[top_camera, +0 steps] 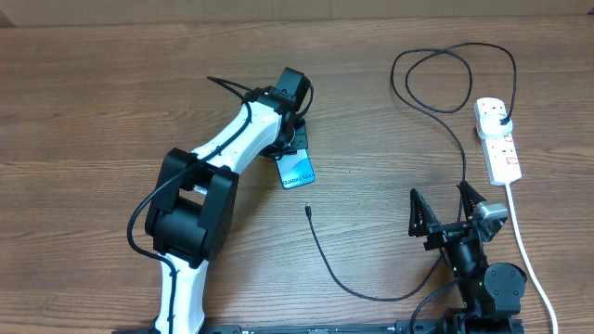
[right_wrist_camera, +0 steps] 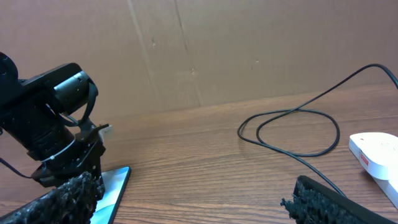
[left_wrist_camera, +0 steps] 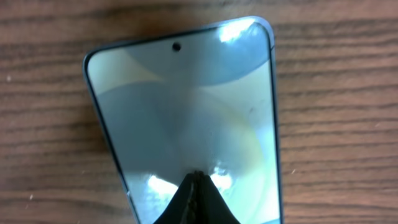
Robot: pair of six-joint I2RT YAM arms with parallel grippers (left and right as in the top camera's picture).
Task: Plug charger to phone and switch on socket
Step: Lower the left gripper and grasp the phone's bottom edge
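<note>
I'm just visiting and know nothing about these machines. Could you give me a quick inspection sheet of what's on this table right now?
Surface: wooden table, bare grain.
Job's things: phone flat, screen up; socket on the right arm's side; charger plugged into it, tip lying apart from the phone.
Clutter: nothing seen.
Hands: left hand shut, over the phone's screen; right hand open, empty.
Cables: charger loops across the table; white cord leaves the overhead view.
Surroundings: cardboard wall behind.

Left gripper (left_wrist_camera: 197,182) atop phone (top_camera: 299,173); open table (top_camera: 371,186) around charger (top_camera: 319,246)
</note>
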